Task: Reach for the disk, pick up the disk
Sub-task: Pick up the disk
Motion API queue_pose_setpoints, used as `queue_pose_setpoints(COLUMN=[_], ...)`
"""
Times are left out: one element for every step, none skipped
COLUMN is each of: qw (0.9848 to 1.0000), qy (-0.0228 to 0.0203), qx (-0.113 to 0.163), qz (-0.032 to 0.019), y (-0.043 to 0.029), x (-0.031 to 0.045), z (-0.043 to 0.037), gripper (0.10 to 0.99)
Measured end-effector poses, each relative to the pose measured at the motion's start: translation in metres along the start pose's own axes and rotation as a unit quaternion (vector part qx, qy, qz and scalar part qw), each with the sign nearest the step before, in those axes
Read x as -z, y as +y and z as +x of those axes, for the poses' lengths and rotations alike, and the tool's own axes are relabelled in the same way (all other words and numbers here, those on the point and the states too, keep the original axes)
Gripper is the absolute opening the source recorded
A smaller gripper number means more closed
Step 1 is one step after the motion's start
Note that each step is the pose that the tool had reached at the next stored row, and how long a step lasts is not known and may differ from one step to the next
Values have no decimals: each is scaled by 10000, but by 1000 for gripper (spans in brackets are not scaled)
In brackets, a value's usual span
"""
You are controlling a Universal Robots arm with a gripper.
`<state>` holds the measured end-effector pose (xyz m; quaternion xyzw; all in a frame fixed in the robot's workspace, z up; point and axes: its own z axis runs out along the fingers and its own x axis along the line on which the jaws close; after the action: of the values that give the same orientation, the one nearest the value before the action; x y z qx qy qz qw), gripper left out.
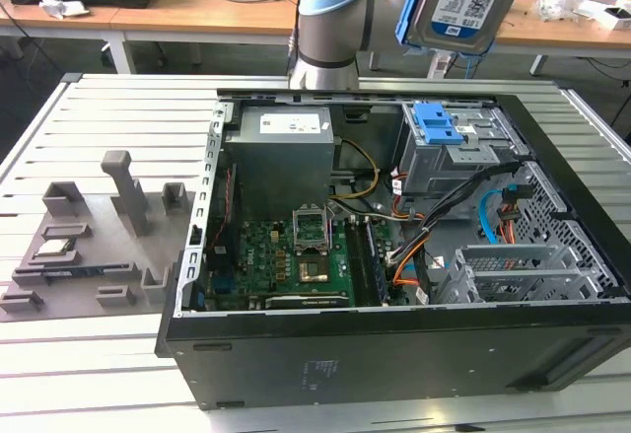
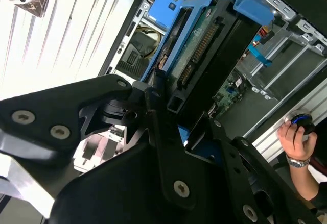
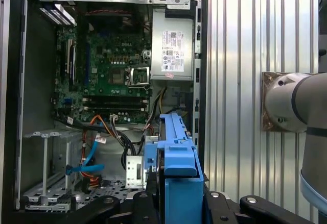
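The disk [image 1: 465, 1], silver-grey with a white-and-blue label and a bright blue bracket, hangs in the air above the back right of the open computer case [image 1: 394, 354]. It is lifted clear of the drive cage. In both wrist views I see it edge-on, the disk [image 2: 204, 45] with its connector row showing and the disk [image 3: 178, 152] with its blue bracket. My gripper [image 2: 176, 106] is shut on it, with black fingers [image 2: 153, 94] pressing the bracket from both sides. My gripper [image 3: 179, 196] shows the same hold.
Below stands a grey drive cage with a blue latch [image 1: 439, 122], beside a power supply [image 1: 281, 152] and a motherboard [image 1: 296, 255]. A grey fixture tray [image 1: 89, 246] holding a small chip [image 1: 54, 248] lies at the exterior view's left. A person's hand [image 2: 294, 140] is beside the case.
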<state>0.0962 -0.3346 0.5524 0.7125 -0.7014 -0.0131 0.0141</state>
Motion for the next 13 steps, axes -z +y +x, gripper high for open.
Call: queue_pose_setpoints(qw=[10000,10000,10000,10000,10000,10000,10000,10000,10000,10000,10000,10000,10000], qy=[0,0,0,0,0,0,0,0,0,0,0,0,-1], qx=[0,0,0,1,0,0,0,1,0,0,0,0,1], qz=[0,0,0,0,0,0,0,0,0,0,0,0,0], y=[-26,-72,-119,-195,-224,-246,-274,-294,-337,-381,-415,-441,-461], x=[1,3,5,7,9,9,10,11,13,15,16,17,17], z=[1,1,2,3,3,4,4,4,5,6,6,6,6], gripper=[365,365,365,365,365,365,365,365,365,365,365,365,365])
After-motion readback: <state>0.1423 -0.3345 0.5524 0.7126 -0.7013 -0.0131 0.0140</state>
